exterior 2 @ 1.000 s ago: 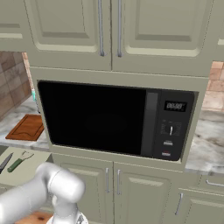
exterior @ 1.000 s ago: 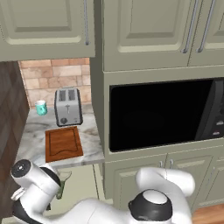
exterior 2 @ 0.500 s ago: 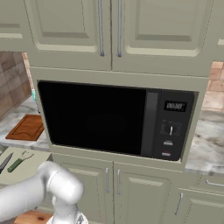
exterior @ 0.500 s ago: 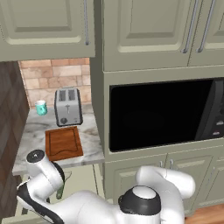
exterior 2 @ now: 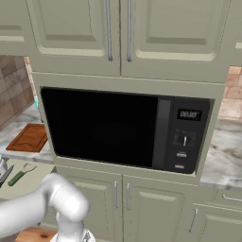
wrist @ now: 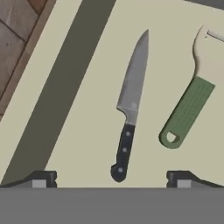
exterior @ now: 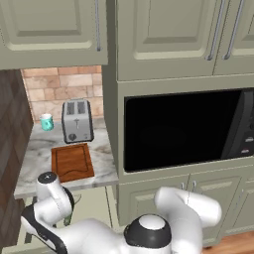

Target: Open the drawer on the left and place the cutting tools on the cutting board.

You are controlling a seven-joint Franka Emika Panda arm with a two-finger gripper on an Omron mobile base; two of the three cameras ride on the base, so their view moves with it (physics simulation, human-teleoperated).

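**Jaws spread wide above the knife in the open drawer**

In the hand view the jaws (wrist: 112, 177) stand wide apart, holding nothing, one dark tip at each lower corner. Between them, on the beige floor of the drawer (wrist: 78, 131), lies a knife (wrist: 130, 103) with a black riveted handle nearest the tips and its grey blade pointing away. Just beside it, apart from it, lies a peeler (wrist: 192, 94) with a green ribbed handle and a pale head. A dark band, the drawer's wall, runs along the other side of the knife.

From the right base view the drawer (exterior 2: 35, 172) stands pulled out below the table (exterior: 34, 156). Farther back on the table the cutting board (exterior: 72, 161) lies flat and bare, with a toaster (exterior: 77, 120) behind it and a small teal cup (exterior: 46, 121) beside the toaster, against a brick wall (exterior: 62, 89).
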